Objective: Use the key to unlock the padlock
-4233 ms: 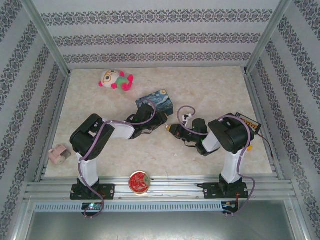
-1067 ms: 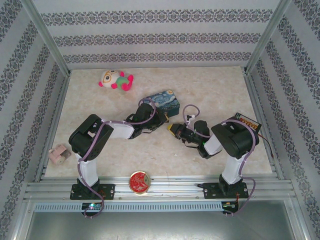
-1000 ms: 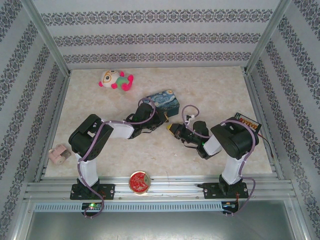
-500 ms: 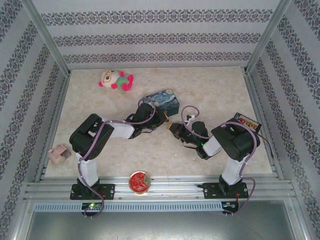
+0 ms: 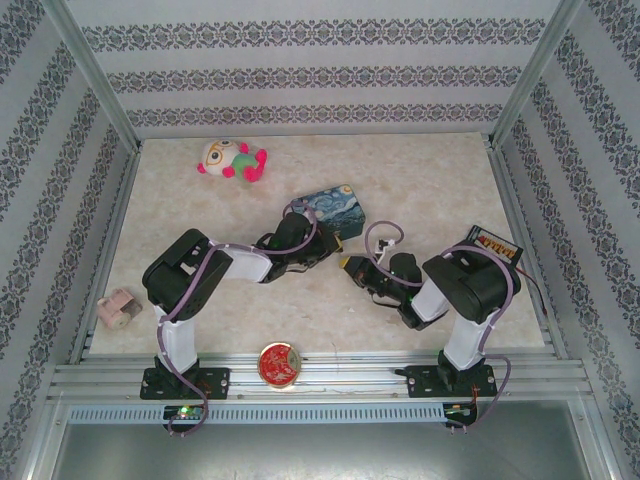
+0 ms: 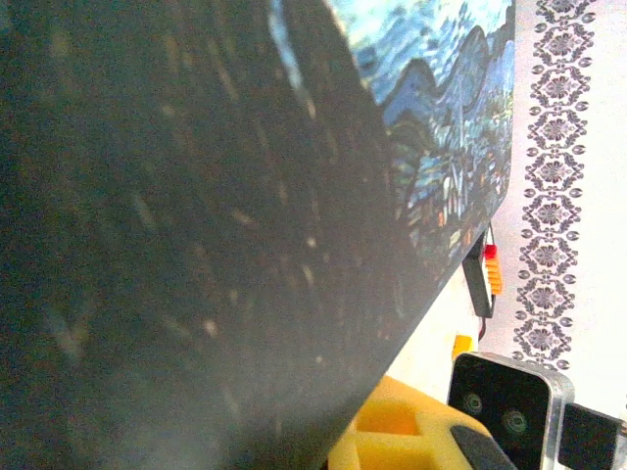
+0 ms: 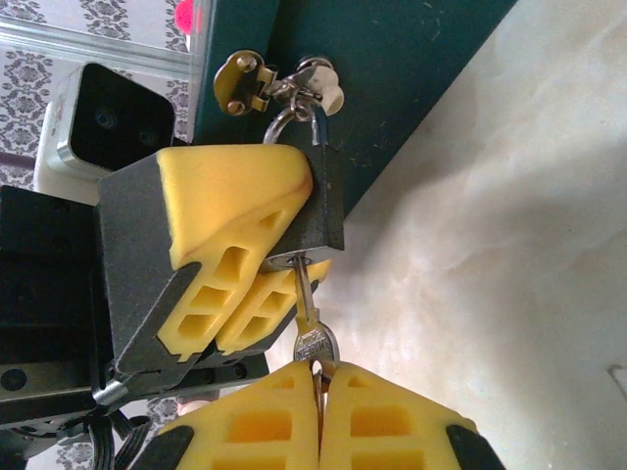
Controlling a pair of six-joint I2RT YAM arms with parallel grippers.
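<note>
Left end effector (image 7: 279, 257) clamps padlock (image 7: 326, 196); right end effector (image 7: 318, 377) pinches key (image 7: 313, 343), apparently inserted.

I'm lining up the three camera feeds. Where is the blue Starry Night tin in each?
Top external: the blue Starry Night tin lies near the middle of the table.
Left wrist: its painted face is at the upper right, close up.
Right wrist: its dark teal side runs across the top, behind the padlock.
Shared landmark: the patterned wall stripes.
</note>
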